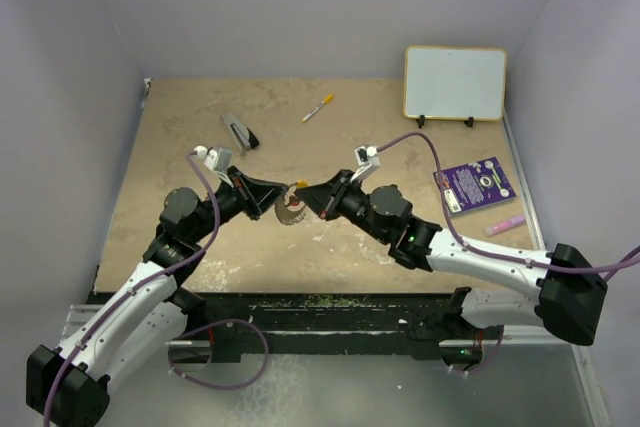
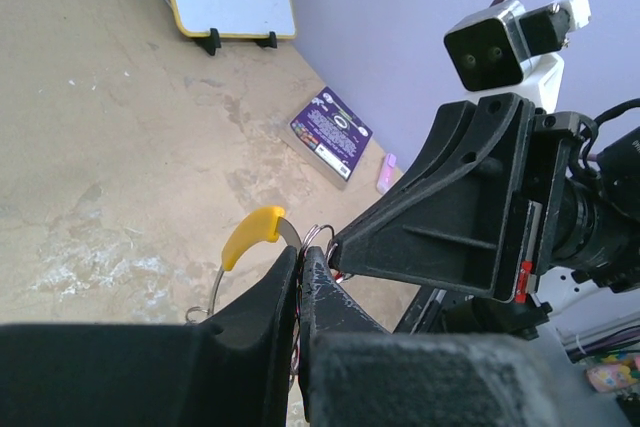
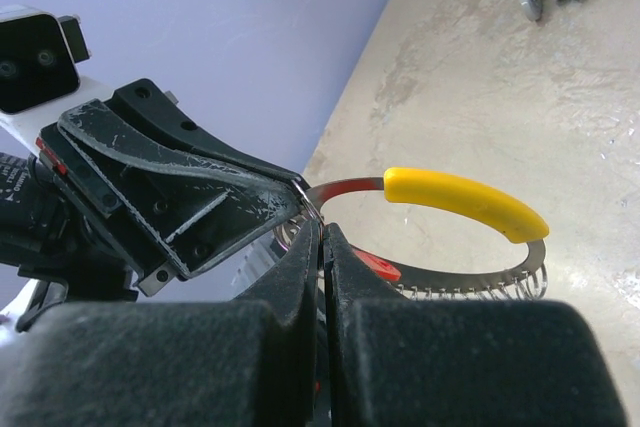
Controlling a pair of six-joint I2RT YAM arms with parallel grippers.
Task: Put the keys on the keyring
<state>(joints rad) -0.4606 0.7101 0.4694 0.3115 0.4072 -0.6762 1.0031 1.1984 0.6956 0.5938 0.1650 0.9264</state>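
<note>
Out over the middle of the counter (image 1: 170, 147), tip against tip: the left fingers (image 1: 272, 197) reaching in from the left-edge side, the right fingers (image 1: 320, 194) from the right-edge side. Both pairs pressed narrow, no gap at the tips. Just below that meeting point, the keyring (image 1: 290, 213), held well clear of the counter. In the right wrist view, the keyring (image 3: 455, 277) as a flat metal band fringed with small silver pieces, its yellow arc (image 3: 465, 202) uppermost, one end of the band running into the very tips of the left fingers (image 3: 250, 207) and pinched there. In the left wrist view, the same yellow arc (image 2: 252, 235) just beyond the left fingers (image 2: 270, 297), with thin wire curving down past them. The keys (image 3: 374, 265) — tiny and mostly hidden, only their red tag clear, poking out right beside the shut right fingers (image 3: 300, 267) and inside the ring's loop; probably clamped by that pair, with the grip itself out of sight. A small wire loop (image 2: 318, 237) right where the two pairs meet. Elsewhere: a whiteboard (image 1: 455, 82) propped at the far right corner, a yellow-tipped marker pen (image 1: 318, 108) near the far edge, a grey-black stapler-like tool (image 1: 240, 133) left of it, a purple booklet (image 1: 476, 184) by the right edge — and a pink oblong piece (image 1: 505, 225) just nearer along that edge.
</note>
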